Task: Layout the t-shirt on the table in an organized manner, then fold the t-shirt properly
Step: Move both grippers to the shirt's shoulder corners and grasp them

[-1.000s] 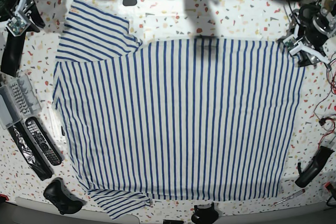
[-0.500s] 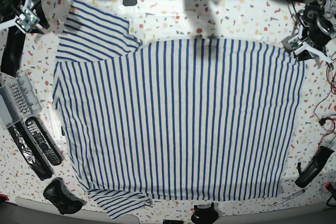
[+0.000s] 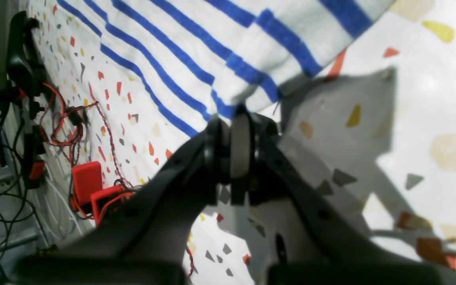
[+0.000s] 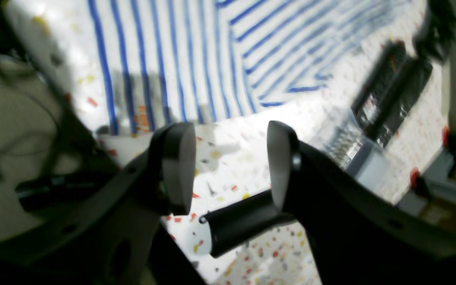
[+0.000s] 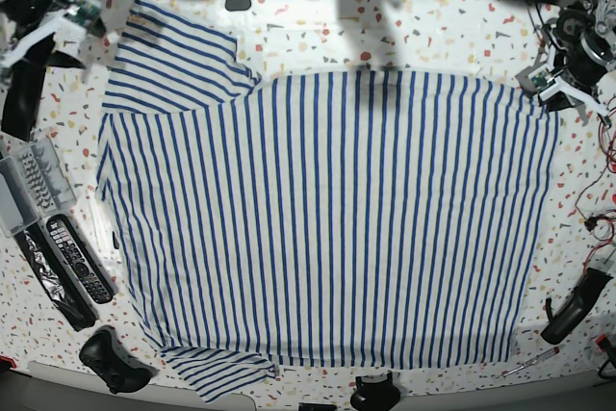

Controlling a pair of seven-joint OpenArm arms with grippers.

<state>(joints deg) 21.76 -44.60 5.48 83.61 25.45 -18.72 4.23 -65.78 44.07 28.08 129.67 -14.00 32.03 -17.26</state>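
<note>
The white t-shirt [image 5: 327,218] with thin blue stripes lies spread flat on the speckled table [image 5: 318,31], one sleeve at the top left and one at the bottom left. My left gripper [image 5: 541,84] is at the shirt's top right corner. In the left wrist view it [image 3: 234,118] is shut, with the slightly raised hem of the t-shirt [image 3: 196,43] pinched at its tips. My right gripper [image 5: 85,14] hovers just left of the upper sleeve. It [image 4: 230,158] stands open with nothing between its fingers, and the striped sleeve [image 4: 196,59] lies beyond it.
Two remotes [image 5: 72,262] and a grey tray [image 5: 24,185] lie along the left edge. Black devices sit at the bottom left [image 5: 114,361] and lower right [image 5: 573,305], beside a screwdriver [image 5: 529,365]. A red box with wires [image 3: 87,180] lies past the shirt's right side.
My right gripper has opened about halfway. My left gripper closed at the shirt's top right corner and has stayed there.
</note>
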